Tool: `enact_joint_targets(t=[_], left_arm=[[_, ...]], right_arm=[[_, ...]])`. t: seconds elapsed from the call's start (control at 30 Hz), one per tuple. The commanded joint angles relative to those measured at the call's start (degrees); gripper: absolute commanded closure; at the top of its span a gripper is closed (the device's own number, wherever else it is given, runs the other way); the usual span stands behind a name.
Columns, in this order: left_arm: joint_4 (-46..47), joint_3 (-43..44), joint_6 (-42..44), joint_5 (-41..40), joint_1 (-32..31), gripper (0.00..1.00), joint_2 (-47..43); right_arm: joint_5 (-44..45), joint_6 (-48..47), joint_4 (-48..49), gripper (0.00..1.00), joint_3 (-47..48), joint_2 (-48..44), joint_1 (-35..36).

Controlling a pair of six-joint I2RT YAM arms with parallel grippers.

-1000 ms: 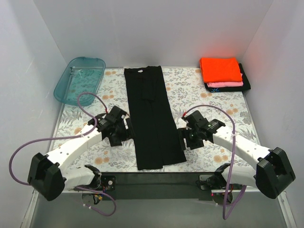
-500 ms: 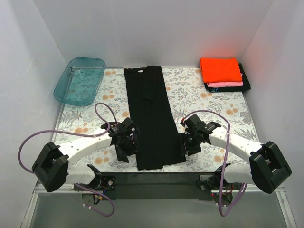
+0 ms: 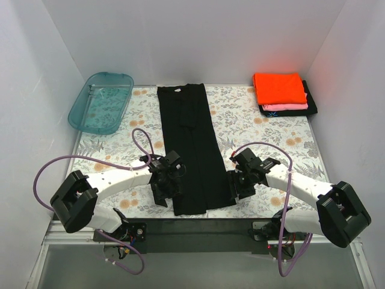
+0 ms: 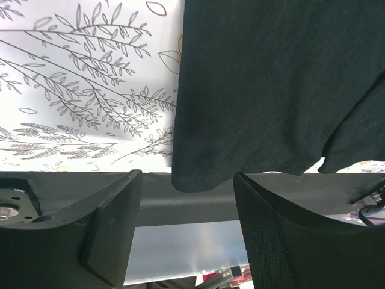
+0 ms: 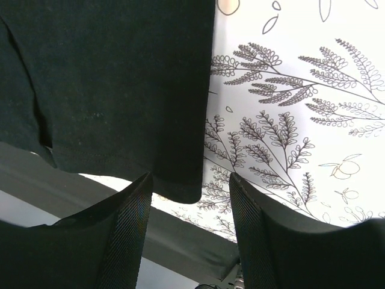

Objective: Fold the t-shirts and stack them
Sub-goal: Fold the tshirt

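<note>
Floral table [image 3: 258, 129], black t-shirt [image 3: 191, 150], left pincer [image 4: 186, 178] and right pincer [image 5: 189, 180] spread, empty, at hem corners

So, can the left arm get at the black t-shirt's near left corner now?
Probably yes: the left gripper's open jaws sit either side of that corner of the black t-shirt, with nothing lying between.

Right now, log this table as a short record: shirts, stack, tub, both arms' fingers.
shirt in work: long black cloth t-shirt, folded into a narrow strip, flat mid-table, collar at far end
stack: bright orange folded t-shirt on top, pink t-shirt under it, black t-shirt with light-blue mark at bottom; far right corner
tub: teal see-through plastic tub, far left
left fingers: open, straddling the strip's near left hem corner
right fingers: open, straddling its near right hem corner
surface: flower-print table cover
</note>
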Motion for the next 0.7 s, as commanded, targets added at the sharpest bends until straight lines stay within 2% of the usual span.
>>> enact_joint_targets(t=[0.0, 0.4, 0.67], left_arm=[[-0.05, -0.68, -3.79, -1.84, -1.11, 0.39, -0.18], [2.16, -0.34, -3.53, -1.32, -2.34, 0.40, 5.53], [0.93, 1.33, -3.89, -1.85, -3.92, 0.46, 8.69]], right_arm=[[1.19, 0.59, 0.91, 0.40, 0.89, -0.06, 0.23], [0.48, 0.77, 0.92, 0.40, 0.63, 2.58, 0.23], [-1.36, 0.68, 1.44, 0.41, -0.07, 3.72, 0.23]])
